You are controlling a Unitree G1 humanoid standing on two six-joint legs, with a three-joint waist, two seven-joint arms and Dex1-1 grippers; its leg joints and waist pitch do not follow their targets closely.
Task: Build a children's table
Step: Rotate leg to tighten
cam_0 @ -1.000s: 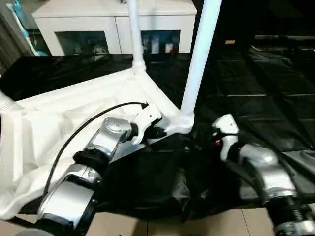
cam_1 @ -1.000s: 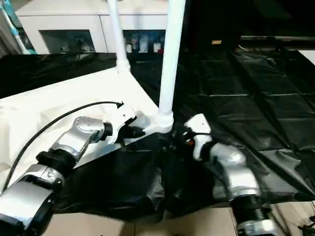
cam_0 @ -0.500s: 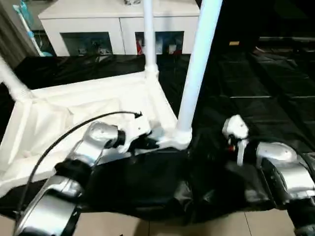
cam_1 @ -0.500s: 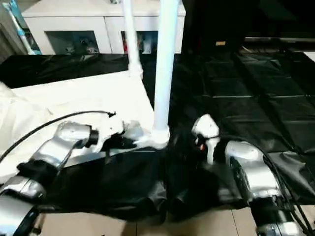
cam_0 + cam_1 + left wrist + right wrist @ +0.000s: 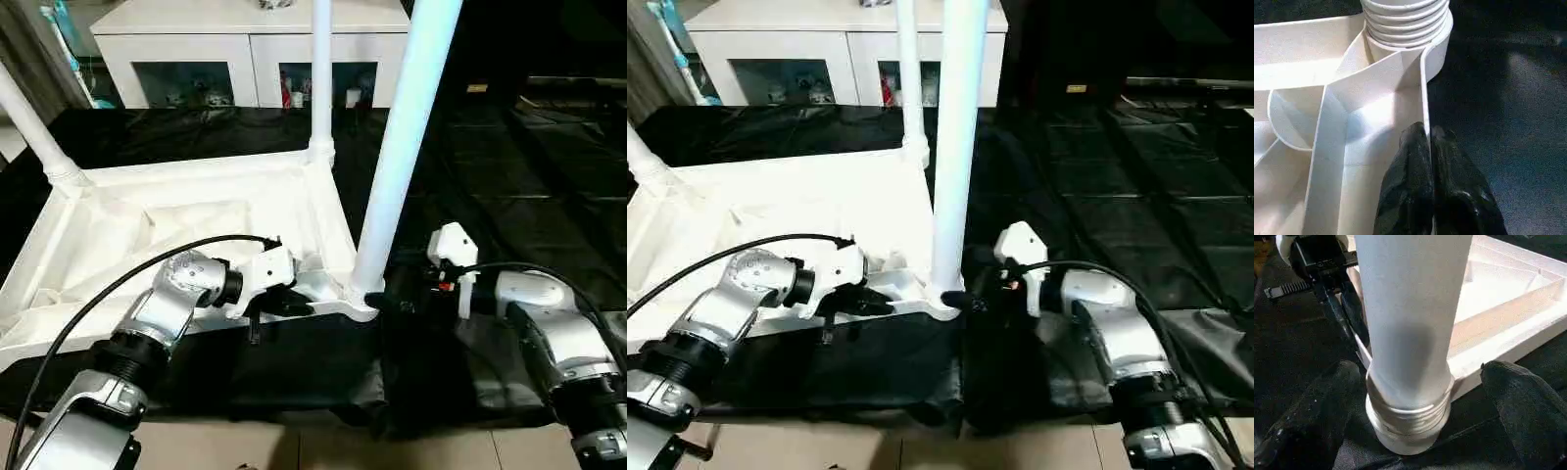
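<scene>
Left fingers pinched on tabletop rim, right fingers spread around corner leg.

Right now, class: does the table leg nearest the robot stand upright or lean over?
Upright. The nearest leg rises nearly straight from the corner socket of the upturned table top, its threaded base seated there.

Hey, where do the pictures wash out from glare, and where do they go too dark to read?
Left eye view: the near leg glows bluish-white and the table top blooms, hiding its ribs; the black sheet loses its folds towards the back. Left wrist view: patches of the tray inside the rim are overexposed, and the left tool reads as a dark mass. Right wrist view: a soft grey shadow on the leg; the nearby black fingers look soft.
</scene>
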